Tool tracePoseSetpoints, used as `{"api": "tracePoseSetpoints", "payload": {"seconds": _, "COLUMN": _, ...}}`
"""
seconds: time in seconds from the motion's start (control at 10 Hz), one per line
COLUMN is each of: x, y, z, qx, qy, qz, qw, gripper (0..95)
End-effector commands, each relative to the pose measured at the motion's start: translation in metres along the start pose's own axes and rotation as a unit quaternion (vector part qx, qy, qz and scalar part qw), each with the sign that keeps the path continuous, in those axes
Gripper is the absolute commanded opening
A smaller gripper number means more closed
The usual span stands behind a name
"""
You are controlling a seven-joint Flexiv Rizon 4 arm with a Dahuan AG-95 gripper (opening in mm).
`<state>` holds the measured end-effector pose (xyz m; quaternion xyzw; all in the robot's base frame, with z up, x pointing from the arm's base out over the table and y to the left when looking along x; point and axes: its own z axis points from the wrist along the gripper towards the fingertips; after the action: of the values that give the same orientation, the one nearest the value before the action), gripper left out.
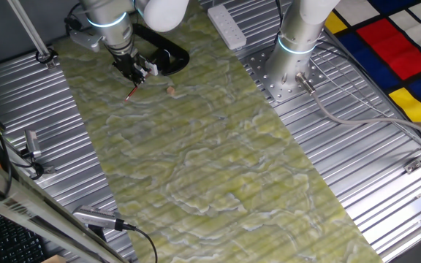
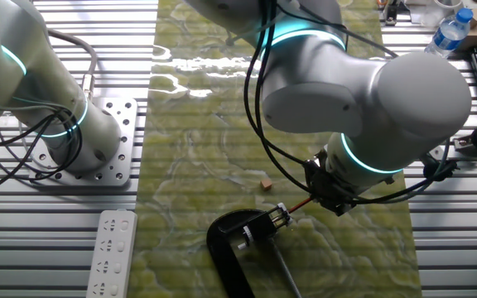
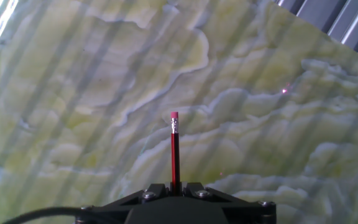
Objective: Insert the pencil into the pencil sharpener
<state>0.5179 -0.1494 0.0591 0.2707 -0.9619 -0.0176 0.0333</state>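
My gripper (image 1: 135,74) is shut on the red pencil (image 1: 131,93) and holds it just above the green marbled mat. In the hand view the pencil (image 3: 174,152) sticks straight out from between the closed jaws of the gripper (image 3: 175,186), with its pink eraser end and metal band farthest from me. The glossy black pencil sharpener (image 1: 168,54) sits right behind the gripper at the mat's far end. In the other fixed view the sharpener (image 2: 237,242) (image 2: 278,217) lies beside the gripper, and the pencil (image 2: 301,203) points toward it. The sharpener is out of the hand view.
A small tan piece (image 1: 171,90) lies on the mat near the gripper. A white power strip (image 1: 226,25) lies at the mat's far edge. A second arm's base (image 1: 297,40) stands on the ribbed metal table. A water bottle (image 2: 452,33) stands at a corner.
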Motion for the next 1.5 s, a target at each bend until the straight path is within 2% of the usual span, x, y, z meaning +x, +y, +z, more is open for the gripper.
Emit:
{"api": "tracePoseSetpoints", "payload": {"seconds": 0.1, "x": 0.002, "y": 0.0, "z": 0.001, "qx": 0.0, "qy": -0.001, "qz": 0.0, "qw": 1.0, "gripper": 0.0}}
{"api": "tracePoseSetpoints", "payload": {"seconds": 1.5, "x": 0.024, "y": 0.0, "z": 0.001, "qx": -0.004, "qy": 0.005, "qz": 0.007, "qw": 1.0, "gripper": 0.0}}
